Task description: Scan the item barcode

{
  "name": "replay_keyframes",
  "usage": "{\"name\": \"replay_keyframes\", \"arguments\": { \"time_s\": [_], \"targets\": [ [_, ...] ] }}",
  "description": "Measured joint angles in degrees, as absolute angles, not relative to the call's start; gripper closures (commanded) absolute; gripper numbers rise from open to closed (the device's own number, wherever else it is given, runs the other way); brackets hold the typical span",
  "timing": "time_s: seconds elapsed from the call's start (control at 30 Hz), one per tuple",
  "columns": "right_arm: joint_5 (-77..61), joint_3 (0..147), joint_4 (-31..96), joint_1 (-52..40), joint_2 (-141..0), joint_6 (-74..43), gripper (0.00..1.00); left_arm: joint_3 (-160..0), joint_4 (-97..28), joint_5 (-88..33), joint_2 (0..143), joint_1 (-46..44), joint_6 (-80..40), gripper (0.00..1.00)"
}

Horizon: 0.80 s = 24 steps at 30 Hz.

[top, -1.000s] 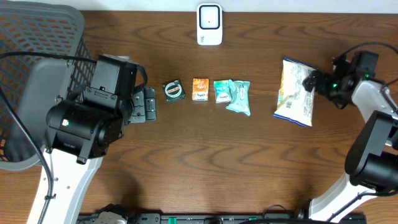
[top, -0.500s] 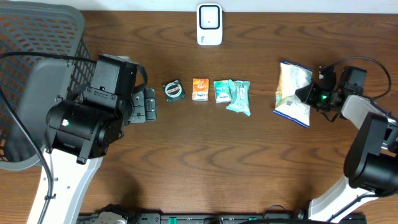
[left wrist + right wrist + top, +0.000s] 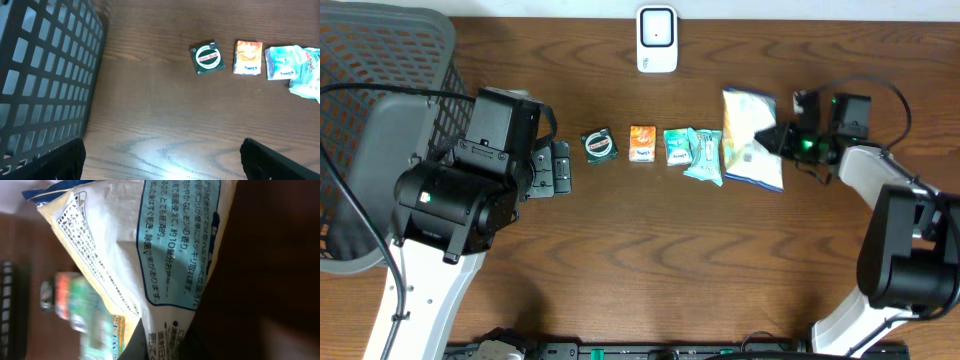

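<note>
My right gripper is shut on the right edge of the item, a pale bag of cleaning wipes with blue and yellow print. The bag is held off the table just right of the row of small packets. In the right wrist view the bag fills the frame, showing printed text in a blue panel; I see no barcode on it. A white scanner stands at the back edge of the table. My left gripper hangs open over bare wood beside the basket, with nothing between its fingers.
A black mesh basket takes up the left side. In a row lie a green round-label tin, an orange packet and teal packets. The left arm's bulk covers the table's left middle.
The right gripper has closed on the bag of cleaning wipes and carried it left, from the far right of the table to just beside the teal packets. The left arm has not moved.
</note>
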<state>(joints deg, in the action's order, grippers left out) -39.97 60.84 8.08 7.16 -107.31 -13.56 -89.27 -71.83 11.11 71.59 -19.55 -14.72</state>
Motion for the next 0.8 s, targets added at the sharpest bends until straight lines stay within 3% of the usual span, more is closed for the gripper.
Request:
{"name": "replay_keyframes", "arguments": {
  "time_s": [0.33, 0.8],
  "targets": [
    [-41.5, 61.8, -9.0, 1.9, -99.2, -18.8, 0.99, -89.3, -71.8, 11.1, 71.6, -19.6, -14.7, 0.02],
    [-46.5, 61.9, -31.9, -4.4, -98.3, -28.9, 0.99, -89.3, -71.8, 11.1, 71.6, -19.6, -14.7, 0.02]
  ]
}}
